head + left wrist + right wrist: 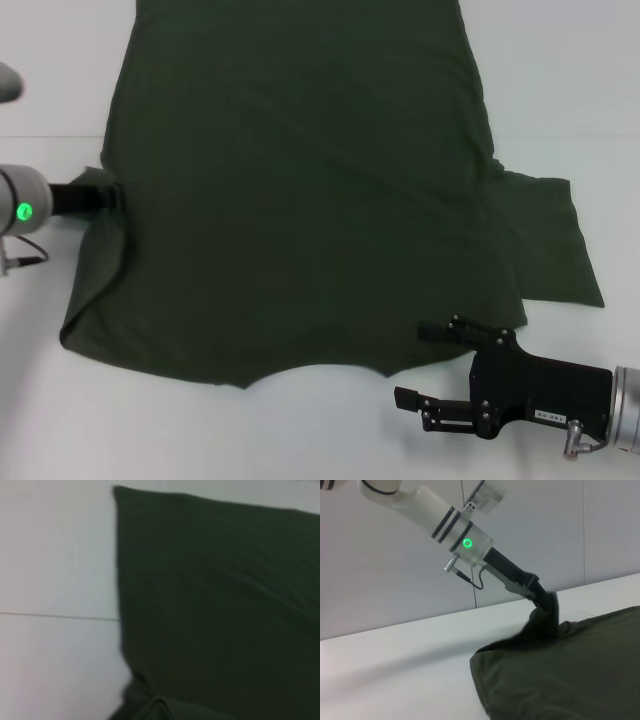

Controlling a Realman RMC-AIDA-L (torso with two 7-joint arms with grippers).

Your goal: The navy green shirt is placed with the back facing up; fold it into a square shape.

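Olive cloth navy green shirt [300, 200], smooth, lifted sleeve in left end effector [108, 197]

From my remote station I see a plain white table [300, 430] filling the head view — smooth, matte, unmarked. A thin seam line [55, 615] crosses its surface in the left wrist view. Behind the table, in the right wrist view, stands a pale grey wall [380, 570] — a narrow vertical joint [474, 587] splits it into panels, and the table's far edge meets it.
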